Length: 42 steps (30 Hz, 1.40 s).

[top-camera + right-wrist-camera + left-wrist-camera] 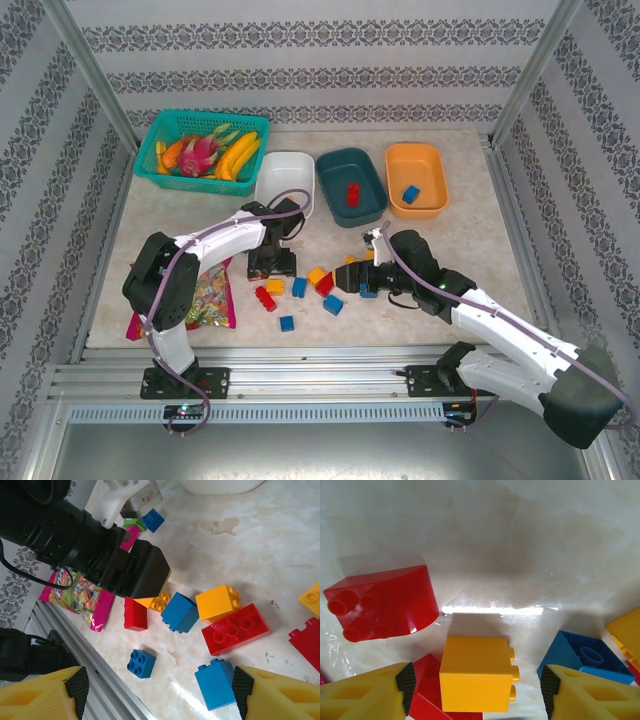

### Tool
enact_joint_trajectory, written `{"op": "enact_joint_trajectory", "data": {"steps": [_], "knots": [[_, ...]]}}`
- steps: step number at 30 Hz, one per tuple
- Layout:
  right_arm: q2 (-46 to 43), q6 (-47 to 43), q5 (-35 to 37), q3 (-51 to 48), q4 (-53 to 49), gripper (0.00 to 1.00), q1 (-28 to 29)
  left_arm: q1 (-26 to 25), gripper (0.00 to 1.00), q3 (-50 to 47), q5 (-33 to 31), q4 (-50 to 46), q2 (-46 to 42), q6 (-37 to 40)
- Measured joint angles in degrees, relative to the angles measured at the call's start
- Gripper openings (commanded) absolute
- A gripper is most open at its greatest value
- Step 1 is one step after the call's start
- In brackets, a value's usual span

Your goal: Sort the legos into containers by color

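Sorting is at an early stage, judging by what sits in the containers: one red brick (352,193) lies in the dark teal tub (368,175) and one blue brick (410,194) lies in the orange tub (420,165), both at the far side of the table (470,240). The white tub (285,175), to the left of those two, shows no brick in the part not covered by the left arm (215,240). Most of the legos (333,304), roughly ten that can be counted, are loose in a scatter at the near middle of the table, red, blue and yellow mixed together, just right of the candy bag (205,295). The left gripper (477,687) hangs low over that scatter with its jaws apart on either side of a yellow brick (476,672); there is a gap on both sides, so nothing is gripped, and a rounded red brick (380,602) and a loose blue brick (582,655) lie close by. The right gripper (160,692) is spread wide and empty above the right part of the scatter, with another blue block (215,682) close to one finger. By elimination the white tub looks meant for yellow, so almost all of the work is left, starting with that colour
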Motion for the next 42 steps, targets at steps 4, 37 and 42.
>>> {"op": "enact_joint_trajectory", "data": {"steps": [4,37,42], "knots": [[0.2,0.0,0.0,0.0,0.5,0.77,0.0,-0.3,0.67,0.0,-0.2,-0.9,1.5,0.0],[0.2,0.4,6.9,5.1,-0.6,0.77,0.0,0.2,0.44,20.7,-4.2,-8.7,2.6,0.6],[0.9,3.1,11.4,6.7,2.8,0.77,-0.5,3.6,0.44,36.9,-4.9,-10.4,8.6,2.3]]}}
